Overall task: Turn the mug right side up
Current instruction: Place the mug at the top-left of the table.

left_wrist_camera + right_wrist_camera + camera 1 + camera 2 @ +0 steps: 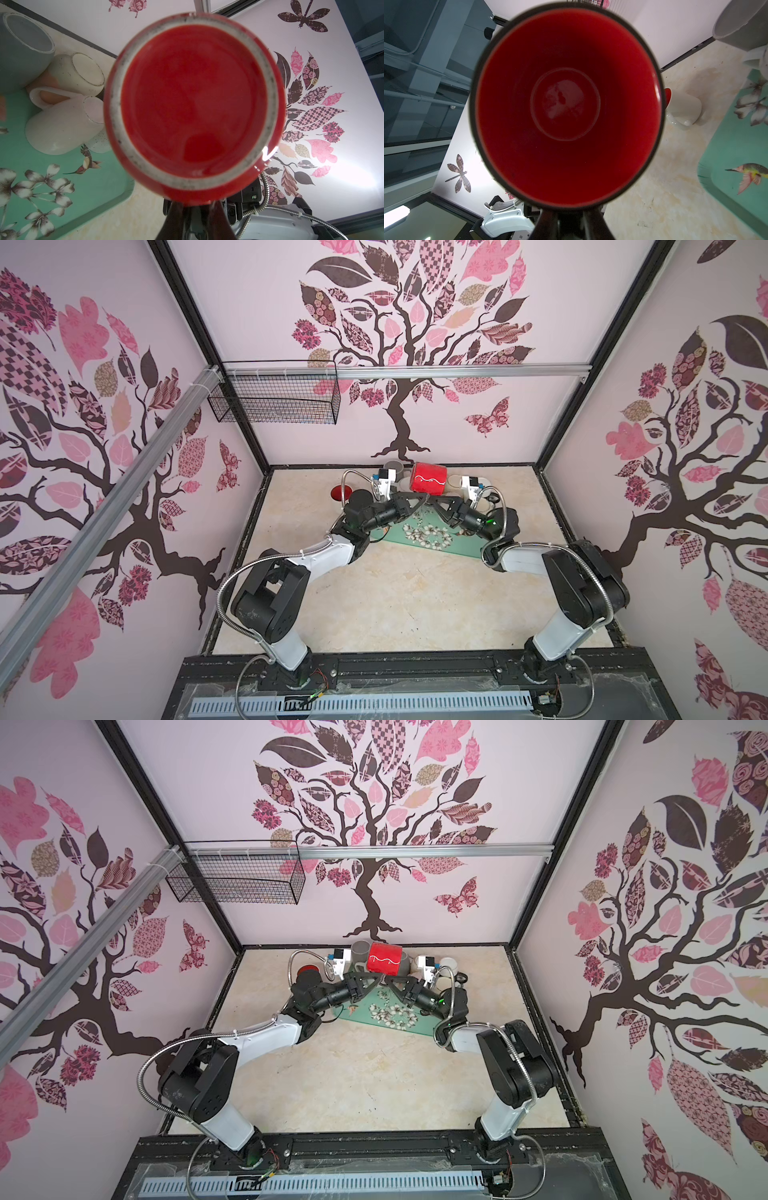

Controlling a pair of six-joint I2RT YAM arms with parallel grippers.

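Left gripper [424, 498], right gripper [434, 499], 1 mug [428, 483]

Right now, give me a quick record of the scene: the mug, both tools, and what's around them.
Red mug: on its side between the arms, base toward the left arm, mouth toward the right arm
Left tool: shut on the mug at its base end
Right tool: at the mug's mouth end; grip unclear
Teal tray: floral, on the table by the mug
Grey mug: beyond the tray
Pale mugs: standing upside down beside it
Status: mug not yet upright
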